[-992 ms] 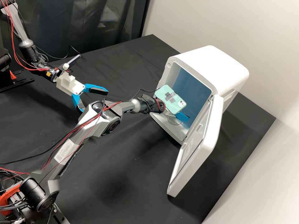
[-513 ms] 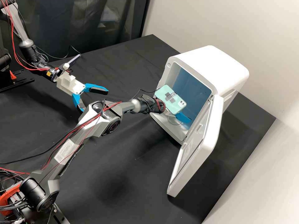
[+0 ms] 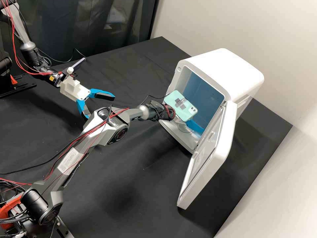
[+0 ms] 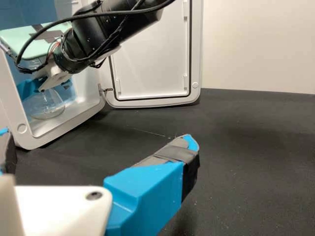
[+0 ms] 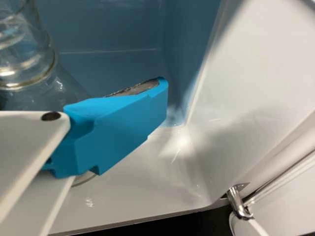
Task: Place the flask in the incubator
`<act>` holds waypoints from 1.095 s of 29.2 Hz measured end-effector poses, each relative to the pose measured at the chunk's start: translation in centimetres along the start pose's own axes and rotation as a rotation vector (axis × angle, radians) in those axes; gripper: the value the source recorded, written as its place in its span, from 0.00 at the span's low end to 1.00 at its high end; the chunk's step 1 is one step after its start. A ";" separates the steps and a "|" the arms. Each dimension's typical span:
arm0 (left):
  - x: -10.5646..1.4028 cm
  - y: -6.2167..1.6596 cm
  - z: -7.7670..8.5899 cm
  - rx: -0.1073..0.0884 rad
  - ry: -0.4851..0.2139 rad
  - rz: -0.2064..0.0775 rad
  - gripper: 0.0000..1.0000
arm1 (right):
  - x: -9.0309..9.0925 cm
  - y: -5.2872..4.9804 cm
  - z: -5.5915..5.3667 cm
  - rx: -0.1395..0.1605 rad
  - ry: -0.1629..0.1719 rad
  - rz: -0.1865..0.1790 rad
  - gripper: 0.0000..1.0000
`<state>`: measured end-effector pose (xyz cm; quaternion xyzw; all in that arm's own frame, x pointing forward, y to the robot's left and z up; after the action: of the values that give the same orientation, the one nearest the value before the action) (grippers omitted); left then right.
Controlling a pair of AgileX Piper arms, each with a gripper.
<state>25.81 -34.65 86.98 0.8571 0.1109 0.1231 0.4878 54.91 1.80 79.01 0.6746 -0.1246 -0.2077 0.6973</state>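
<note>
Black bench (image 3: 132,185) (dark curtain (image 3: 82,26) behind)

Seen from the left wrist view, the flask (image 4: 47,104) sits in the incubator (image 4: 64,123) with its neck covered by the right arm (image 4: 83,42). In the high view, right of centre, a mint-green phone (image 3: 181,105) hides nearly all of the glass and most of the right gripper (image 3: 191,126), so its hold cannot be judged. The right wrist view cuts off the flask's mouth and base. In the high view the right arm leaves the frame at the lower left corner, the left arm (image 3: 31,53) at the upper left.
</note>
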 end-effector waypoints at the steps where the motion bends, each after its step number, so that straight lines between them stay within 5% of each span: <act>1: 0.0 0.00 0.0 0.000 0.000 0.000 1.00 | 0.0 -0.1 0.1 0.007 0.001 -0.001 1.00; 14: 0.1 -0.12 -0.1 -0.001 0.003 -0.004 1.00 | -0.5 -0.9 1.1 0.009 0.020 -0.001 1.00; 20: 0.3 -0.12 -0.1 -0.001 0.003 -0.004 1.00 | -1.7 -0.6 0.9 0.011 0.070 -0.002 1.00; 27: 0.3 -0.13 -0.1 -0.001 0.002 -0.004 1.00 | -3.4 -1.1 1.8 0.044 0.078 -0.033 1.00; 32: 0.3 -0.14 0.0 -0.001 0.000 -0.005 1.00 | -5.1 -1.2 2.7 0.030 0.095 -0.028 1.00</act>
<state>26.06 -34.45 86.91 0.8565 0.1130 0.1222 0.4885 49.05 1.70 78.49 0.6957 -0.0847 -0.1833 0.6893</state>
